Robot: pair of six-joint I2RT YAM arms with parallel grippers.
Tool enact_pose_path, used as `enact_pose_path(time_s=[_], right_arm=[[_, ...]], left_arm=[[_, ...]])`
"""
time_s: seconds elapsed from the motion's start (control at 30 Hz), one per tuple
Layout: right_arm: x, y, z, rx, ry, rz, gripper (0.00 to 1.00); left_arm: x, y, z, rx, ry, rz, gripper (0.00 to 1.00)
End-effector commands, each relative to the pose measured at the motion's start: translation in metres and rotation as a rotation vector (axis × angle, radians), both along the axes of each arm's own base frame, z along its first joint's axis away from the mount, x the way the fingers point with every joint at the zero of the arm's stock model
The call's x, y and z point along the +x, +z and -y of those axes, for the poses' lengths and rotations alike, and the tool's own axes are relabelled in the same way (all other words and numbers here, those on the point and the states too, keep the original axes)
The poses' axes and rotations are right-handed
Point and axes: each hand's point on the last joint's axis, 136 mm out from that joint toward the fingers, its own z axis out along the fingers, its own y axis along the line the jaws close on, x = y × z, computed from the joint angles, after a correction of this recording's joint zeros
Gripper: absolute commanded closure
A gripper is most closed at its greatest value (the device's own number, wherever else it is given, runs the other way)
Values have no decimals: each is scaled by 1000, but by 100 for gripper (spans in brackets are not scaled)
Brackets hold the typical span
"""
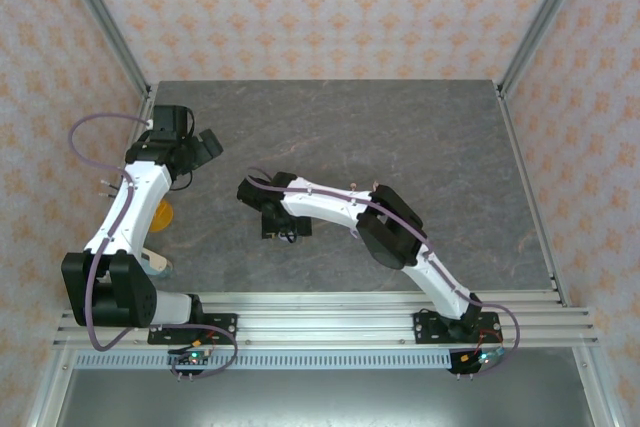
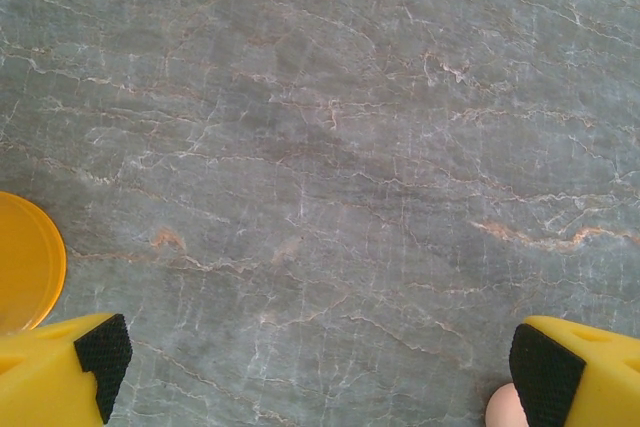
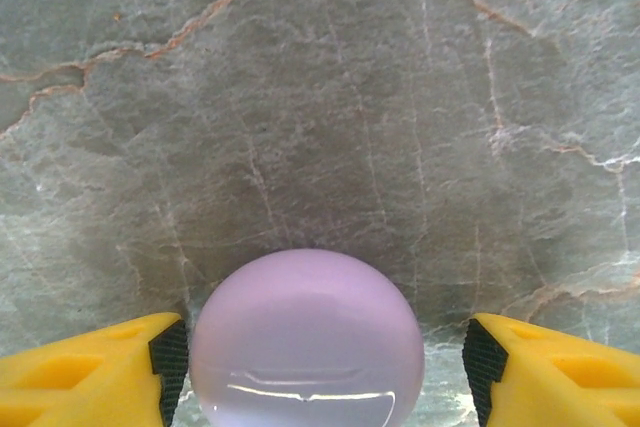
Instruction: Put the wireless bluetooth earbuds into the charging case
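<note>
Grey, veined stone covers the table, which is walled on three sides by patterned panels. The right arm reaches from its base at the near edge toward the middle of the table. The right gripper points down over a round lilac charging case that lies on the surface. Its jaws stand apart, one on each side of the case. The black pad at the left of the right wrist view is touching or just beside the case wall; which of the two cannot be told. The pad at the right of that view stands clear of the case, with bare table visible in the gap. The case presents a smooth, glossy dome. From above, the case is hidden under the right gripper. The left arm is bent over the left side of the table. The left gripper points down at bare stone with its jaws at full width and nothing between them. A yellow disc lies on the table at the left edge of the left wrist view, just beside one finger; in the top view it sits beneath the left arm. A pale pink rounded object lies against the inner side of the other finger, at the bottom edge of the left wrist view. Too little of it shows to tell whether it is an earbud or a case.
</note>
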Motion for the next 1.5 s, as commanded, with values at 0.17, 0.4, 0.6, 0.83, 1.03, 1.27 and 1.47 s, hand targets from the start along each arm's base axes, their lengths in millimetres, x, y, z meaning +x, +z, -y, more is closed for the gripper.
enact_pose_path(time_s=[0.17, 0.4, 0.6, 0.83, 1.03, 1.27, 1.47], right_arm=[[6, -3, 5, -45, -16, 32, 31], [6, -1, 9, -48, -32, 33, 45], [10, 5, 26, -51, -75, 50, 48], [13, 11, 57, -69, -135, 60, 48], [19, 12, 76, -92, -182, 57, 48], [25, 4, 84, -106, -232, 41, 43], [25, 3, 85, -94, -270, 34, 33]], left_arm=[[-7, 1, 0, -3, -8, 6, 0], [-8, 1, 4, -20, -20, 10, 0], [-9, 3, 9, -44, -41, 15, 0], [-14, -4, 26, -132, -80, -5, 0], [-23, -22, 44, -254, -86, -44, 0], [-35, -35, 61, -362, -80, -65, 0], [-48, -39, 65, -393, -52, -73, 0]])
